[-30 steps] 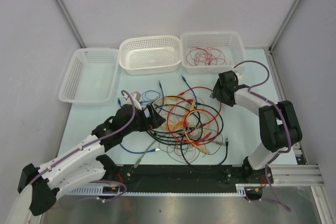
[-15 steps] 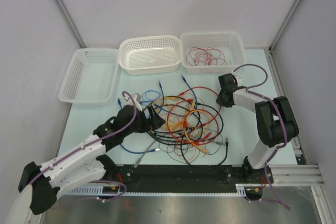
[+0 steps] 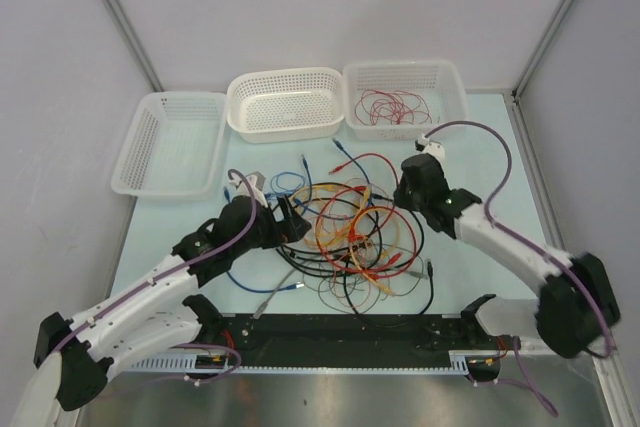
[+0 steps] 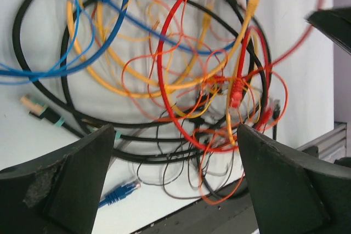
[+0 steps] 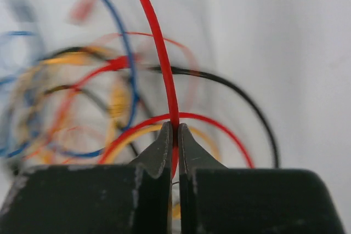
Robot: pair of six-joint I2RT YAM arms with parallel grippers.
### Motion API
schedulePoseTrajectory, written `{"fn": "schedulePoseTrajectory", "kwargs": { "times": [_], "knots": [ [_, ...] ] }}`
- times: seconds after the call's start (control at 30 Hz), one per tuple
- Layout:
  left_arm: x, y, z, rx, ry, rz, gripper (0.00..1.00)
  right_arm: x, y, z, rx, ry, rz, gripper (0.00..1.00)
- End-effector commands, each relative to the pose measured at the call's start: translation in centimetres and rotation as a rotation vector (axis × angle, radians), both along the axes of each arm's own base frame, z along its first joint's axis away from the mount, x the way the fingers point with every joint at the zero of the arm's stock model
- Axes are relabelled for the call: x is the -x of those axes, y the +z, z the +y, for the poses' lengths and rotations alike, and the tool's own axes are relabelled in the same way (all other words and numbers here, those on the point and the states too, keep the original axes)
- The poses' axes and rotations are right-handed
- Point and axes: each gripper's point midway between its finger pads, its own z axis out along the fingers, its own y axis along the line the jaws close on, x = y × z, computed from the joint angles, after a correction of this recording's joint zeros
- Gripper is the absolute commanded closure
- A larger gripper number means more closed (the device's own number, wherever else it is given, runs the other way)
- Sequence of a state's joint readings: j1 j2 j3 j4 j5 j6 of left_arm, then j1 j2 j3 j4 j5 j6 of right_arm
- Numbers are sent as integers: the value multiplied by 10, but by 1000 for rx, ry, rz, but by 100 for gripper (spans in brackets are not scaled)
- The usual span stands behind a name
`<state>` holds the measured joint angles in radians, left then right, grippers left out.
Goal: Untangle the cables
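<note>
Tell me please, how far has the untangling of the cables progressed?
Done: thin red wires lie in the right basket. In hand: the right end effector is shut on one red cable. Left: the tangled pile; the left end effector is open.

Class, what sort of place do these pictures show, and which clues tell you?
Probably a robotics lab test cell: two robot arms bolted at a table's near edge, plain white walls with metal posts around it, and tangled cables beside white baskets.

Tangled cables (image 3: 350, 237) are sprawling over the worktop's (image 3: 470, 157) middle; baskets (image 3: 285, 129) are lining its far edge; bare surface is lying open at right.
</note>
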<state>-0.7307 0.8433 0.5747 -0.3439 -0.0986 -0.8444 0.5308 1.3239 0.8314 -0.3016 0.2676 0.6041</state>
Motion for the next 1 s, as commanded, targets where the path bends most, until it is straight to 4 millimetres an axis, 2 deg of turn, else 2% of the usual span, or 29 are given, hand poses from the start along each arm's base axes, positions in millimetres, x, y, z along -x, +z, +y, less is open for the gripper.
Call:
{"fn": "schedulePoseTrajectory", "kwargs": {
  "times": [0.0,0.03,0.17,0.27,0.3,0.4,0.5,0.57,0.6,0.63,0.67,0.7,0.77,0.97],
  "knots": [
    [-19,58,8,5,39,-178,1,20,115,33,-136,117,-309,100],
    [-21,65,9,9,46,-197,1,29,126,33,-148,135,-326,100],
    [-25,99,13,54,66,-296,0,63,145,47,-168,201,-354,100],
    [-26,130,15,109,73,-384,0,78,156,48,-175,215,-380,100],
    [-27,144,12,139,68,-427,1,87,158,55,-180,248,-385,100],
    [-24,175,5,222,30,-516,1,96,167,63,-181,275,-412,100],
    [-21,193,-12,282,-47,-559,1,99,174,71,-178,301,-430,100],
    [-22,189,-29,294,-115,-531,1,101,181,79,-193,328,-446,100],
    [-22,196,-35,310,-136,-537,0,102,180,84,-188,343,-447,100],
    [-21,194,-42,317,-169,-522,1,103,180,86,-187,350,-447,100],
    [-22,182,-53,313,-205,-473,1,104,181,88,-189,358,-448,100],
    [-23,192,-60,347,-222,-498,2,106,179,93,-188,373,-445,100],
    [-28,181,-73,362,-247,-455,2,108,180,96,-193,385,-447,100],
    [-22,182,-119,445,-382,-404,4,113,178,105,-181,433,-448,100]
  ]
}}
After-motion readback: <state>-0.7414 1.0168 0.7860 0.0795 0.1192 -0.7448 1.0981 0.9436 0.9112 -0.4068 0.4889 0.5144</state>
